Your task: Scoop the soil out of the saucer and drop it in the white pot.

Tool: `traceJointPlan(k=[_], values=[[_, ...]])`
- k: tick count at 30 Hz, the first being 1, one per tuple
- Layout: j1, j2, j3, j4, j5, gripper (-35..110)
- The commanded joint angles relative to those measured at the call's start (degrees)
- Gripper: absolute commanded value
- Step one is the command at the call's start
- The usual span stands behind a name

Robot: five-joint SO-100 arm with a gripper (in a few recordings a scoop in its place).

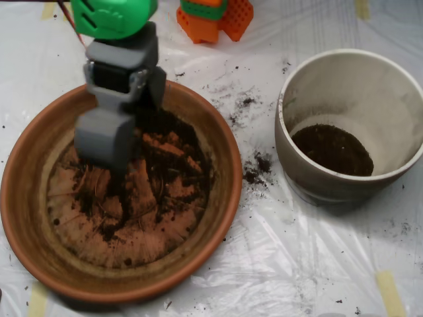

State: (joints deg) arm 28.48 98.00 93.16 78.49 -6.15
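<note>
Terracotta fills the left half of the frame: the saucer [30, 198] sits on the plastic-covered table [297, 264], its ridged base streaked with dark soil [158, 165], thickest toward the upper middle. The grey pincer [106, 155] reaches down from the upper left under a green joint [112, 16], its tip held above the soil. The white pot [317, 72] stands upright at right, well apart, dark soil on its bottom. Crumbs [256, 168] lie scattered between them. An orange block [215, 16] sits at the top edge.
</note>
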Motion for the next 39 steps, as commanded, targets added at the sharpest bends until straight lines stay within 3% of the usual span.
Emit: traceJointPlan(k=[1, 10, 25, 39], values=[[5.9, 3.8, 5.4, -6.2, 0.5, 33], [10.7, 3.7, 19.2, -19.7, 3.8, 31], [19.0, -4.2, 20.7, -26.3, 8.4, 28], [19.7, -28.6, -2.5, -7.1, 3.0, 29]])
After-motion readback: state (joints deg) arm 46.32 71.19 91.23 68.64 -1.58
